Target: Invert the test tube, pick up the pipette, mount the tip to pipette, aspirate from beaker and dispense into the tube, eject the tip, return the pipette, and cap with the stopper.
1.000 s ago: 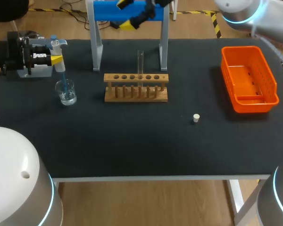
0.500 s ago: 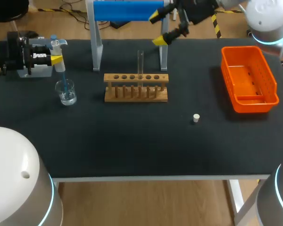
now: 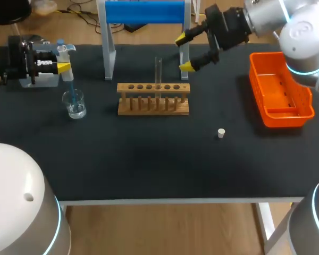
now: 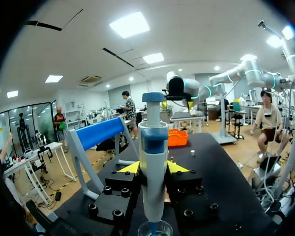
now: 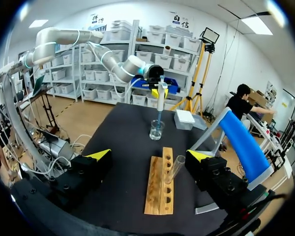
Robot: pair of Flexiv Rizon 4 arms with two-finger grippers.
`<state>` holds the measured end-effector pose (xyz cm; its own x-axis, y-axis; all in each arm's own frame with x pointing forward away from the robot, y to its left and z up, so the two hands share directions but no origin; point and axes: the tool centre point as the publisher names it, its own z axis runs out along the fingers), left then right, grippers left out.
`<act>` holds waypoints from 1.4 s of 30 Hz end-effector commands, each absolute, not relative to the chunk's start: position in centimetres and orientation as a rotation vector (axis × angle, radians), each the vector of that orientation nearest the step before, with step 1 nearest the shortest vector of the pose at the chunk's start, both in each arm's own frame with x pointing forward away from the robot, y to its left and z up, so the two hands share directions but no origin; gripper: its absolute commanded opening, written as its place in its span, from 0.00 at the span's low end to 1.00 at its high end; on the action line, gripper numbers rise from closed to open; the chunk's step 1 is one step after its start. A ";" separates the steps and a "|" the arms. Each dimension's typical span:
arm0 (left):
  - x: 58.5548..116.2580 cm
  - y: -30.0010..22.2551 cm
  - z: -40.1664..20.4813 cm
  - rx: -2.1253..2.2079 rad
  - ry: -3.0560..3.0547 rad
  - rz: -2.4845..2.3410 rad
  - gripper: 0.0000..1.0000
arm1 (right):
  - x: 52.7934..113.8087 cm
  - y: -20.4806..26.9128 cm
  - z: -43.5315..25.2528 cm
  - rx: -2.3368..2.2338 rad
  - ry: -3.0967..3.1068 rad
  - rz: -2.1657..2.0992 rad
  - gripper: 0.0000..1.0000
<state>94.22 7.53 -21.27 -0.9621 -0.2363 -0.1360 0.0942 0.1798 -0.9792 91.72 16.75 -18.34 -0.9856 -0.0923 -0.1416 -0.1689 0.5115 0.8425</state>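
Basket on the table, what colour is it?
The basket is bright orange. It shows best in the head view.

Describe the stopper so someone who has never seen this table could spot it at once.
Find the orange basket on the right side of the table and the wooden rack in the middle. Between them, nearer the front edge, the stopper sits alone on the black top: a small pale plug, touching nothing.

One tube (image 3: 158,69), pipette (image 3: 65,58), beaker (image 3: 74,103), stopper (image 3: 221,133) — one rack (image 3: 153,99)
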 end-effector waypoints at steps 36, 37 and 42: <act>94.2 7.5 -21.2 -0.138 2.201 -1.854 0.00 | 96.1 18.3 -25.0 -0.246 2.705 1.500 1.00; 94.2 7.5 -21.2 -0.138 2.201 -1.854 0.00 | 96.1 18.3 -25.0 -0.246 2.705 1.500 1.00; 94.2 7.5 -21.2 -0.138 2.201 -1.854 0.00 | 96.1 18.3 -25.0 -0.246 2.705 1.500 1.00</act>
<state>94.22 7.53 -21.27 -0.9621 -0.2364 -0.1359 0.0942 0.1798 -0.9792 96.01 18.36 -25.03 -0.9868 -0.1162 -0.1124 -0.1568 0.5186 0.8405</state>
